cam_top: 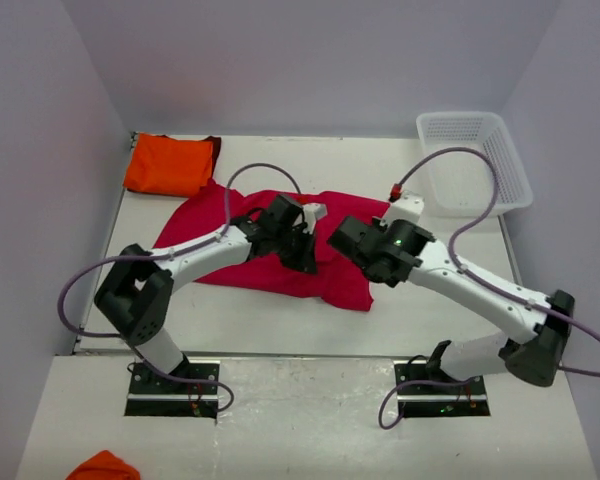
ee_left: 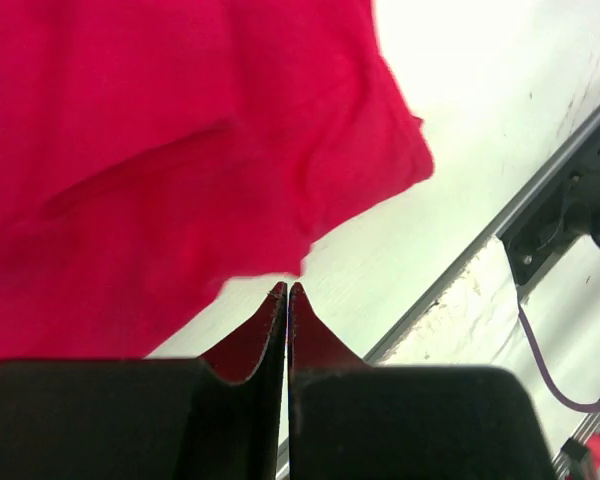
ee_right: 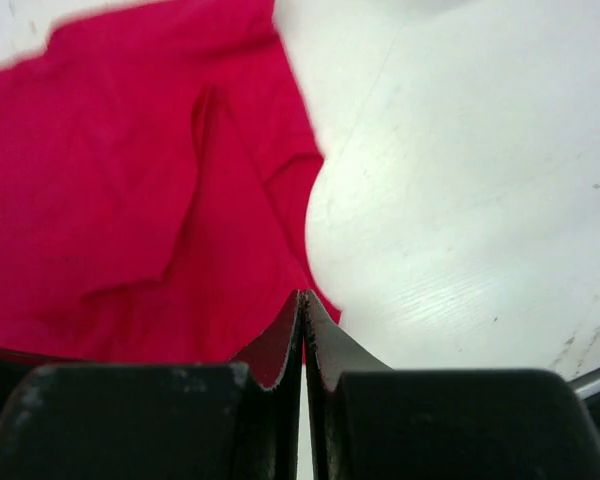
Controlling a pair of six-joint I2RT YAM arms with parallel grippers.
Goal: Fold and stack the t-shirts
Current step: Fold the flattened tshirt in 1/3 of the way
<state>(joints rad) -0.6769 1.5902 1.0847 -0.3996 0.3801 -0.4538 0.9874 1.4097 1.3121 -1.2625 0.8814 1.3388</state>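
The crimson-pink t-shirt lies spread and rumpled on the white table, mid-field. The orange t-shirt lies folded at the back left corner, its dark maroon edge showing at the right. My left gripper hovers over the pink shirt's middle, jaws shut with nothing seen between them. In the left wrist view its tips sit over bare table beside the shirt's edge. My right gripper is close beside it, also shut. In the right wrist view its tips are above the shirt's edge.
A white lattice basket stands at the back right corner. Another orange cloth lies on the near ledge at bottom left. Grey walls close in the table on three sides. The arm bases are bolted at the near edge.
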